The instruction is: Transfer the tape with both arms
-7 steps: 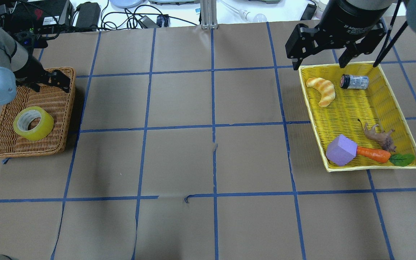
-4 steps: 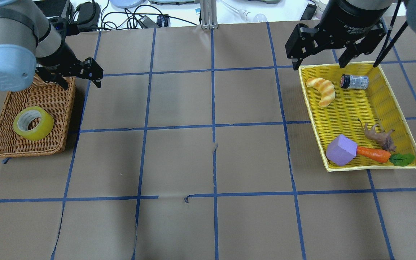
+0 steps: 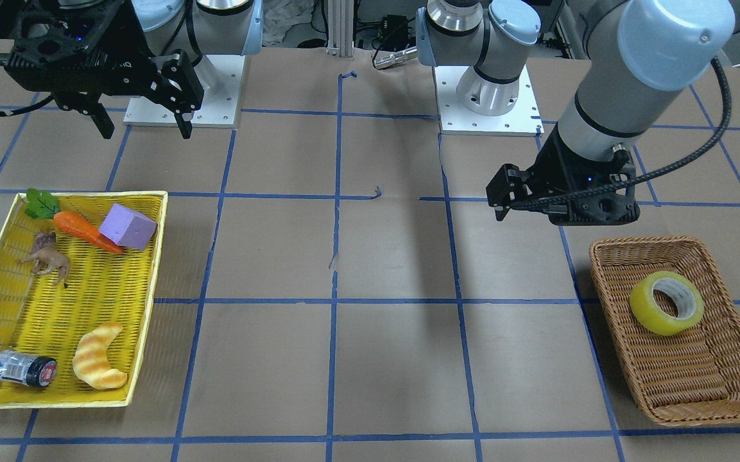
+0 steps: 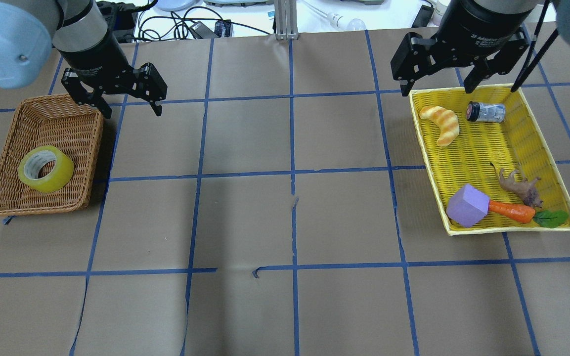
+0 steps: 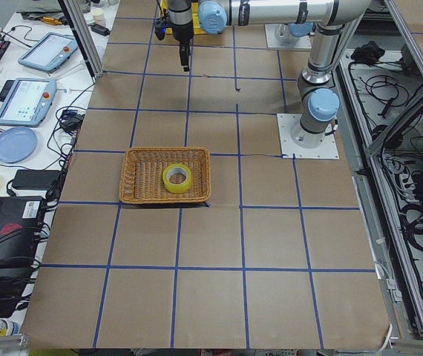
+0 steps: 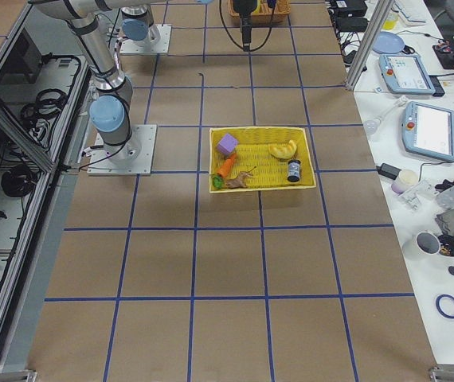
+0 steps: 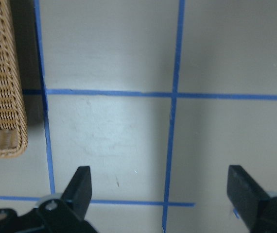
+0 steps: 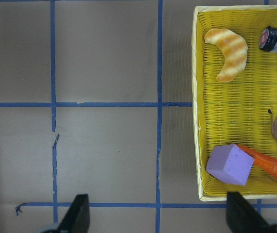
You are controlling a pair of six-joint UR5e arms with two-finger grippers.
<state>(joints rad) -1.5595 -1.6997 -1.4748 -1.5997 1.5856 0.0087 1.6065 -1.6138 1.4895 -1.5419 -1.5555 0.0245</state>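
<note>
The tape (image 4: 45,169) is a yellow-green roll with a pale core. It lies flat in the brown wicker basket (image 4: 84,148) at the table's left, and shows in the front view (image 3: 666,303) too. My left gripper (image 4: 133,111) is open and empty. It hovers high over bare table to the right of the basket, apart from the tape. Its wrist view shows the open fingers (image 7: 82,182) and the basket's edge (image 7: 2,97). My right gripper (image 4: 437,89) is open and empty, high above bare table to the left of the yellow tray (image 4: 425,163).
The yellow tray holds a striped croissant (image 4: 442,123), a small jar (image 4: 486,111), a purple block (image 4: 466,205), a carrot (image 4: 512,211) and a toy animal (image 4: 519,185). Cables and devices (image 4: 116,20) lie beyond the table's far edge. Blue tape lines grid the brown table.
My left arm has swung right and up, from over the basket to the right of it. The tape and my right arm have not moved.
</note>
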